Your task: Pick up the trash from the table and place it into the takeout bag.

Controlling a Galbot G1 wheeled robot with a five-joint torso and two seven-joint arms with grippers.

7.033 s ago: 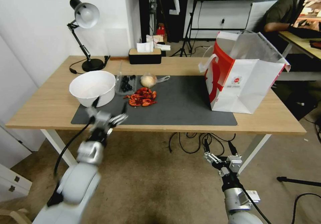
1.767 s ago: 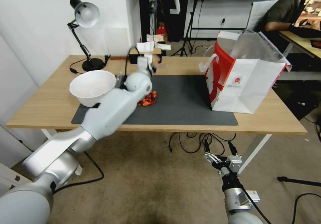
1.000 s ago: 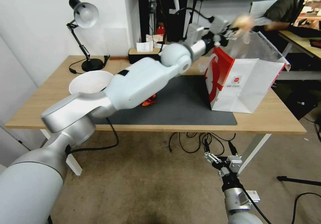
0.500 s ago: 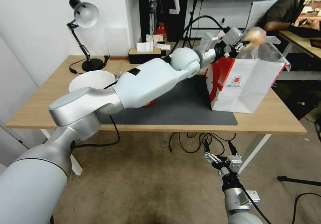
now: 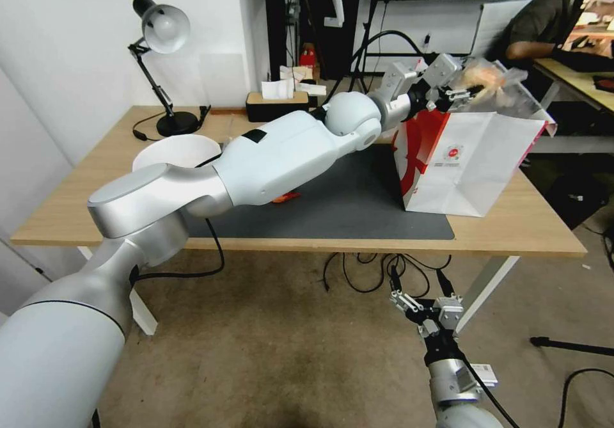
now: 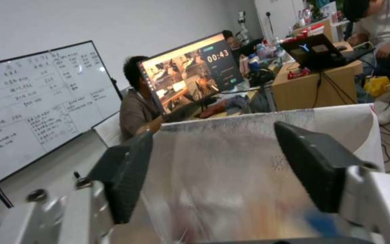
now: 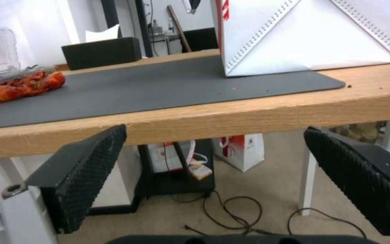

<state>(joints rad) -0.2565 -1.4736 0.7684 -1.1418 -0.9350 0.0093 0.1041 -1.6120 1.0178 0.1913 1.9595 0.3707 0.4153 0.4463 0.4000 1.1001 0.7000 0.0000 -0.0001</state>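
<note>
At the far right end of the long light-wood table [image 5: 511, 223], my left claw [image 5: 470, 87] hangs over the open mouth of the large boxy white paper takeout bag with red side panels [image 5: 467, 159]. The left arm stretches across the whole tabletop to reach it.

Well behind the claw, back along that arm, the large deep white bowl [image 5: 169, 153] sits at the left end of the dark grey rectangular mat [image 5: 345, 204]. A scrap of red-orange litter [image 5: 286, 196] shows on the mat under the forearm.

The left wrist view shows the claw [image 6: 215, 135] spread wide, with the bag's silvery lining [image 6: 231, 162] between its black fingers [image 6: 312, 162]. The yellowish lump in clear wrap [image 5: 491, 77] is a blur just beyond the fingertips, above the bag's opening. I cannot tell whether it touches them.

My right claw [image 5: 409, 300] waits low in front of the table, below its front edge and well apart from the bag. Its jaws [image 7: 215, 135] are also spread wide and hold nothing. The red-orange litter [image 7: 21, 86] lies on the mat well off to its left.
</note>
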